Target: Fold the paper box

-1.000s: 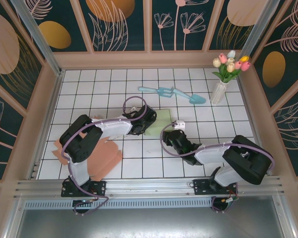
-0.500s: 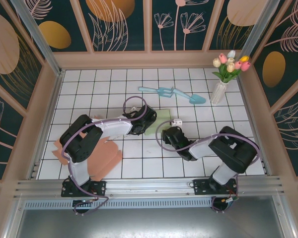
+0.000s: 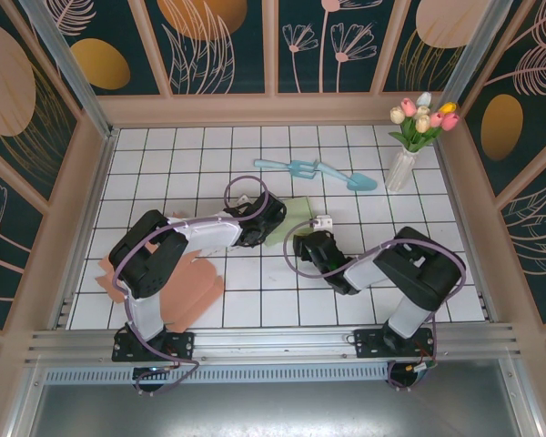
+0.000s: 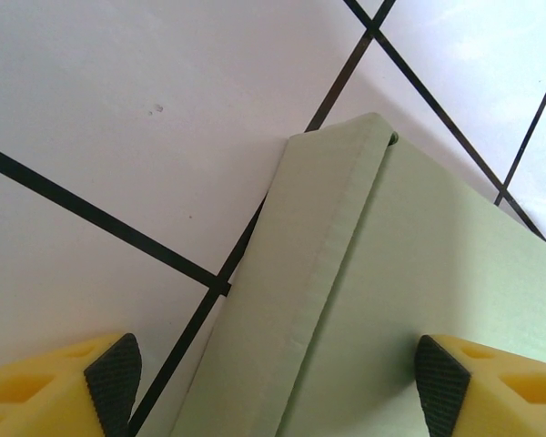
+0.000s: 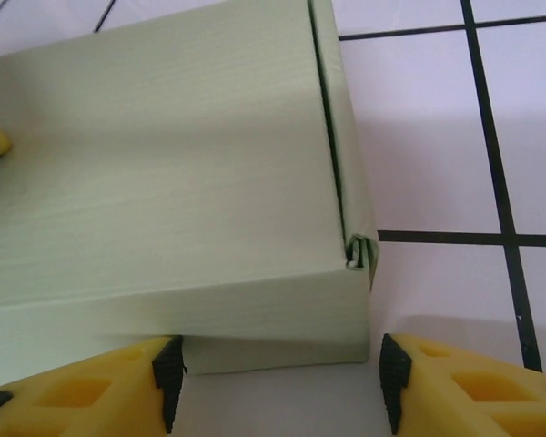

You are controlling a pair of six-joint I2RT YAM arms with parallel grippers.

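A white tiled table [image 3: 164, 164] with black grid lines is seen from above, enclosed by dark panels painted with flowers. The paper box [image 3: 298, 215], pale green and mostly folded up, lies near the middle of the table, between the two arms' ends.

The left gripper [image 3: 262, 225] is placed at the box's left side. In the left wrist view its yellow fingers with black pads are spread wide [image 4: 275, 378]: one pad is over bare tile, the other over the box [image 4: 409, 291]. A narrow folded strip is seen running along the box's edge, and nothing is pinched.

The right gripper [image 3: 311, 244] is positioned just near and right of the box. In the right wrist view its fingers are also held apart [image 5: 280, 373], with a corner of the box [image 5: 164, 182] lying just beyond the fingertips. The top panel is raised a little at that end, and a small tucked fold is visible at the corner. Whether either pad touches the box cannot be told.

Pink cardboard pieces [image 3: 187, 287] are lying at the near left, beside the left arm's base. A pale blue garden tool set [image 3: 314, 171] is laid farther back, and a vase of tulips [image 3: 405, 159] is standing at the far right.
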